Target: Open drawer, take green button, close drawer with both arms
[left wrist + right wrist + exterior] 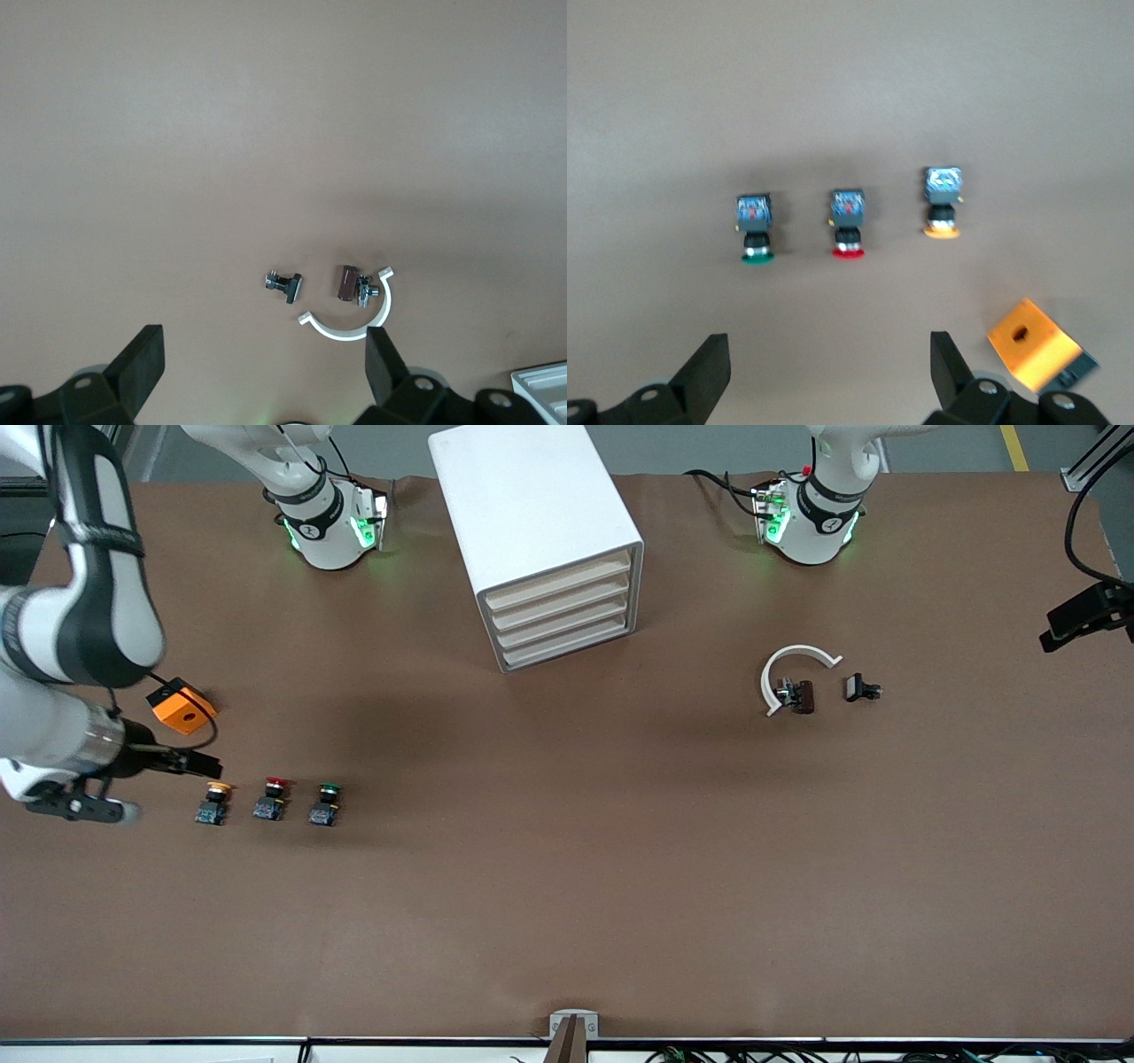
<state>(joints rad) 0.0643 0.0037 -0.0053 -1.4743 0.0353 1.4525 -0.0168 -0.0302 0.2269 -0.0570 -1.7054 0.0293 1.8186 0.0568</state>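
The white cabinet (532,505) stands mid-table near the arms' bases, its four cream drawer fronts (563,615) all shut. The green-capped button (326,803) (755,232) lies on the table toward the right arm's end, in a row with a red-capped one (270,799) (848,226) and an orange-capped one (213,802) (943,208). My right gripper (208,763) (830,350) hangs open and empty over the table beside the orange-capped button. My left gripper (266,341) is at the right edge of the front view. It is open and empty, high over the table by a white ring (350,320).
An orange block (182,707) (1034,343) lies beside the right gripper. Toward the left arm's end lie the white ring (793,673), a small brown-and-metal part (797,695) inside it and a black part (859,688). A cabinet corner (542,388) edges the left wrist view.
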